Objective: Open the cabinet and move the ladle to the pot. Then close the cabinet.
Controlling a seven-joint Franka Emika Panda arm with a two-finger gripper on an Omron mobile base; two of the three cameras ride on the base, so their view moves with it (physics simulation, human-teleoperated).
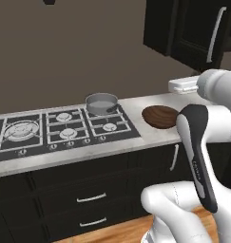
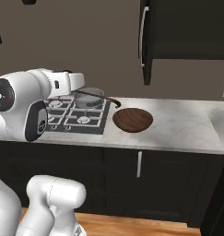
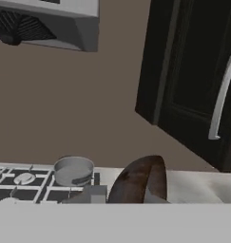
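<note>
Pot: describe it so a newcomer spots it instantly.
Find the black gas hob set into the pale counter. The pot sits on its back right burner. It is shallow, round, grey metal, unlike the wide brown wooden dish lying on the counter beside the hob.

Kitchen: gas hob (image 1: 60, 128), marble counter (image 2: 187, 126), extractor hood (image 3: 45, 21), dark cupboards (image 1: 88, 199).

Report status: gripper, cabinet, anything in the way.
Gripper shut, raised above the counter. Upper cabinet door looks open, handle untouched. Pot on the stove. Wooden dish low, clear of doors.
</note>
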